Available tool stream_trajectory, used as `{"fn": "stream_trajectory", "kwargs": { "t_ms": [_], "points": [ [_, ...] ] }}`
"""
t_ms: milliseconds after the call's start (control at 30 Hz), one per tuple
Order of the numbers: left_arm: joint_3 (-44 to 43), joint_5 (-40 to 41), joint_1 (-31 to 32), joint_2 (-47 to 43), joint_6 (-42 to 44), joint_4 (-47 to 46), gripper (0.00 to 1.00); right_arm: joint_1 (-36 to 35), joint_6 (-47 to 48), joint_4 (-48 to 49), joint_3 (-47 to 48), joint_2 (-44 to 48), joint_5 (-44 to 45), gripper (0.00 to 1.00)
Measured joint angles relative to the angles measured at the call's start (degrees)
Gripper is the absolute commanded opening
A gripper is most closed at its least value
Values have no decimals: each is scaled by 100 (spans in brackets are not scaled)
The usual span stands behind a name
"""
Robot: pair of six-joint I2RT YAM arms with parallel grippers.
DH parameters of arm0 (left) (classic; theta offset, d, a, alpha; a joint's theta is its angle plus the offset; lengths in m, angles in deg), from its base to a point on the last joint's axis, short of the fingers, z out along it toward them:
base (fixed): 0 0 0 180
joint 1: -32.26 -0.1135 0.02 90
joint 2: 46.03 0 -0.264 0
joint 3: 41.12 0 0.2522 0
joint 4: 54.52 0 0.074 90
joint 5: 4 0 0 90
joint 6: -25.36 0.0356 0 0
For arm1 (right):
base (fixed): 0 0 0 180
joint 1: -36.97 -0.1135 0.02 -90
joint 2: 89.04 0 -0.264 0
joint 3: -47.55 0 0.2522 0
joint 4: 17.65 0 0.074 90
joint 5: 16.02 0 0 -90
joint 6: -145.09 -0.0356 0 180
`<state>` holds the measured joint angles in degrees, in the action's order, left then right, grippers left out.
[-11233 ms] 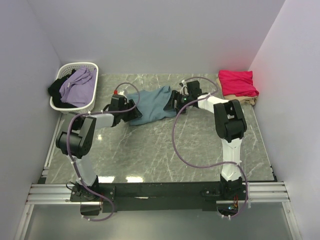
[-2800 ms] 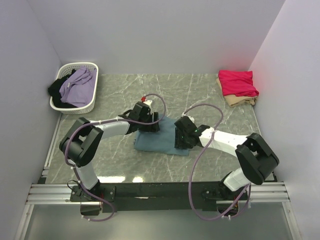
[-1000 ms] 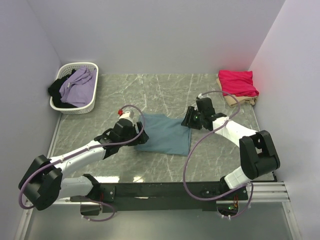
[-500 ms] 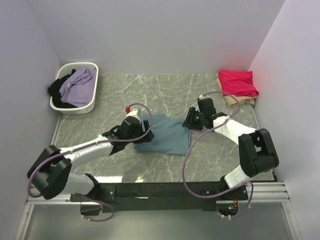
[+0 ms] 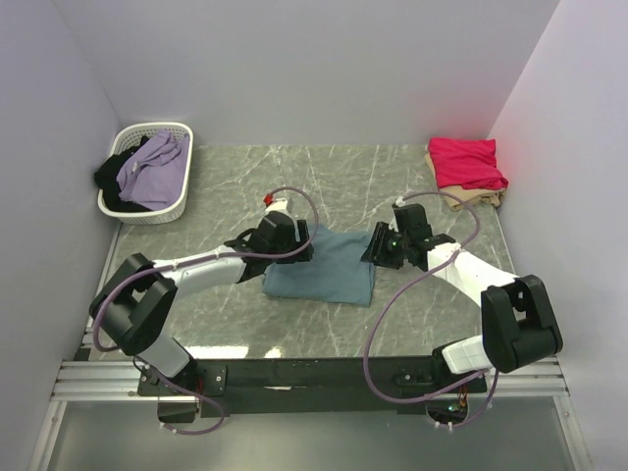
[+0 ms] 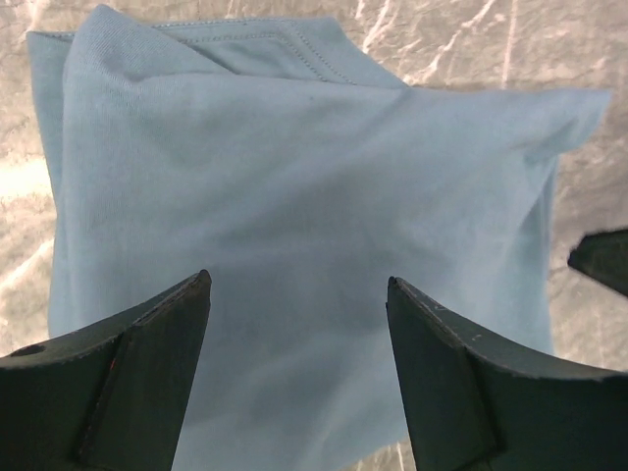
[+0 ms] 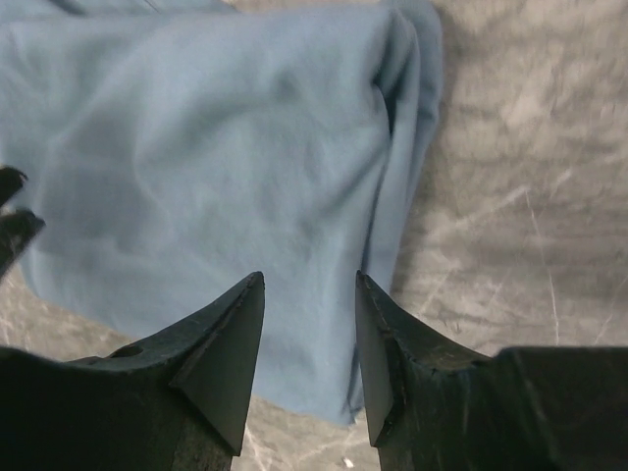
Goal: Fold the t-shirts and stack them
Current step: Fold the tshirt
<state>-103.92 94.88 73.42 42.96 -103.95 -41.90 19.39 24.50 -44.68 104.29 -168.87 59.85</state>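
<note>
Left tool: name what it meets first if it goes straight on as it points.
The folded teal-blue t-shirt: the open left tool aims at its middle. Its height above the cloth is unclear.

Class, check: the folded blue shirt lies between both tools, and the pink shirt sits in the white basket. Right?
No: the bright pink cloth shirt lies on the pale beige shirt, far right, not in the white slatted plastic basket; the top view shows it.

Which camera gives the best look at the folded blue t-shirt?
The left wrist view: the teal-blue t-shirt fills it, with folds and hem stitching clear. The top view shows most of its outline, but small; the right wrist view crops it, showing one bunched edge.
</note>
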Motion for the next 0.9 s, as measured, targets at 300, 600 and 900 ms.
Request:
{"fn": "stream_trajectory", "kwargs": {
  "t_ms": [300,600,900],
  "points": [
    [-181,-50,-219,380,120,-103,78,0,-24,-11,-225,-31,-149,47],
    [-424,-208,-494,695,223,-251,78,-7,-57,44,-319,-179,-264,46],
    [-629,-361,-560,1001,282,-299,77,-66,-111,66,-391,-251,-339,24]
  ]
}}
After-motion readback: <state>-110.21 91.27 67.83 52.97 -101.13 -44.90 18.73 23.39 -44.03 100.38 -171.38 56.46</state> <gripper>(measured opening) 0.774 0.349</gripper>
